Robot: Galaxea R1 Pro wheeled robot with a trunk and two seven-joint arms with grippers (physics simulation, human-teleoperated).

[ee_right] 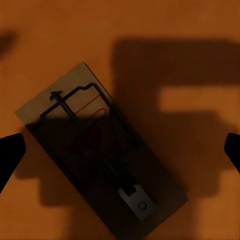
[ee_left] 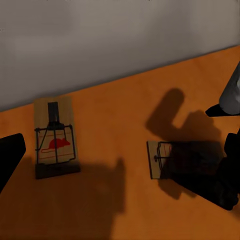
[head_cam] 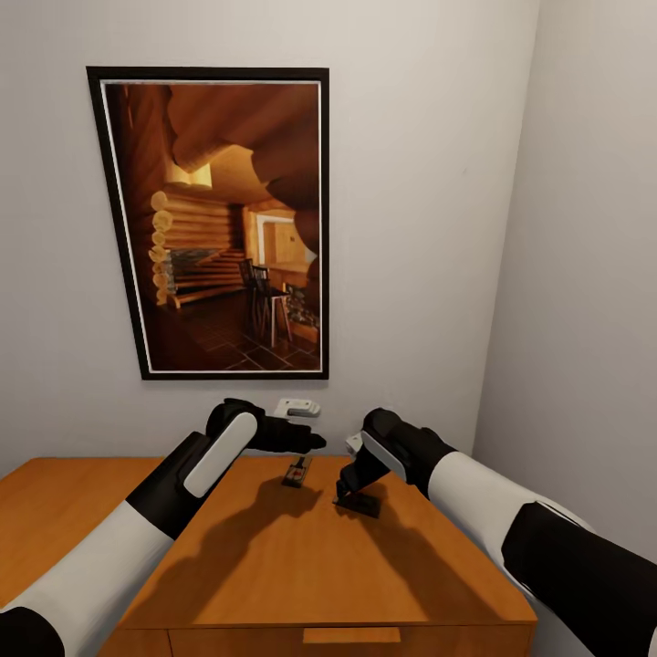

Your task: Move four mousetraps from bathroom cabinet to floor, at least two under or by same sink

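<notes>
While right jaws (head_cam: 351,497) hover, two mousetraps (head_cam: 297,472) atop cabinet (head_cam: 274,566).

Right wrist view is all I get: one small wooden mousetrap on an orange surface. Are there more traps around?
Observer: Yes. A second small flat brown wooden mousetrap lies close by, apart from the mousetrap you see.
Operator: What is the orange surface?
Observer: The flat top of a wide orange-brown wooden cabinet, which stands against a pale wall.
Operator: Where is the other arm?
Observer: Its left pincer hovers over the second trap without touching it.
</notes>
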